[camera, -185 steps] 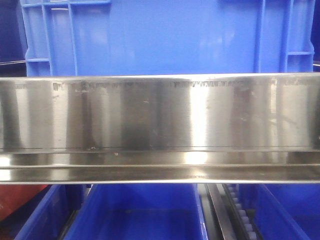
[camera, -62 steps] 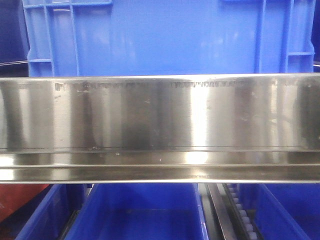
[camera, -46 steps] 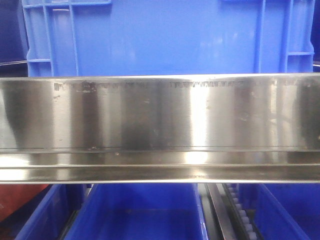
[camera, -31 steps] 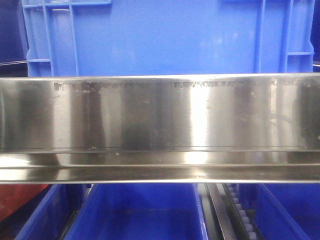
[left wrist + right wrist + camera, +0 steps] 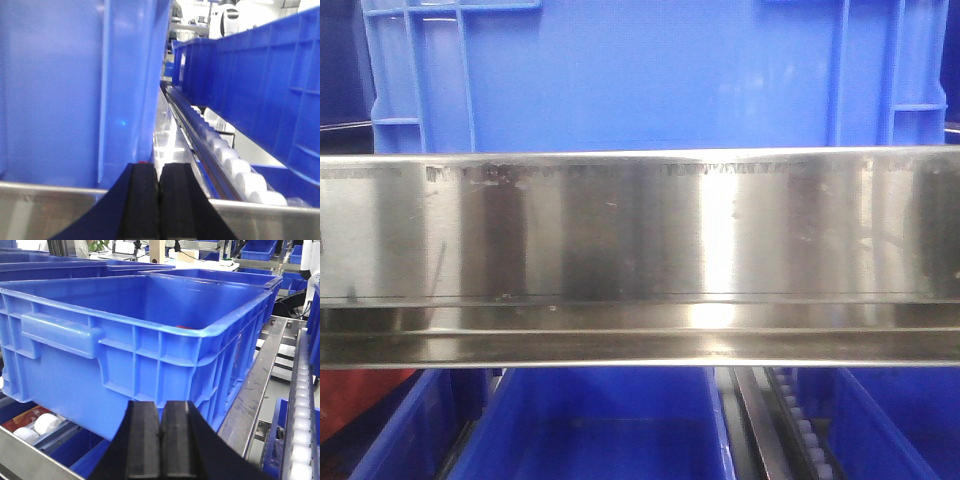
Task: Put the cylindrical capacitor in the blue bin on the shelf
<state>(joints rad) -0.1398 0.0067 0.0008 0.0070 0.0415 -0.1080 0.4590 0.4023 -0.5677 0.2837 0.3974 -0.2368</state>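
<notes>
Steel of the shelf (image 5: 640, 240) fills the front view below a blue bin (image 5: 135, 340), which lies just ahead of the right gripper (image 5: 160, 440); both it and the left gripper (image 5: 159, 200) are pressed together, capacitor unseen.

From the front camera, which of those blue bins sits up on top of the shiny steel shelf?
The big ribbed blue bin at the top stands on the steel shelf; the other blue bins lie below its front edge.

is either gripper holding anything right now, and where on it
Nothing is held. The left gripper and right gripper both have their pads pressed together with nothing between them; no capacitor shows.
</notes>
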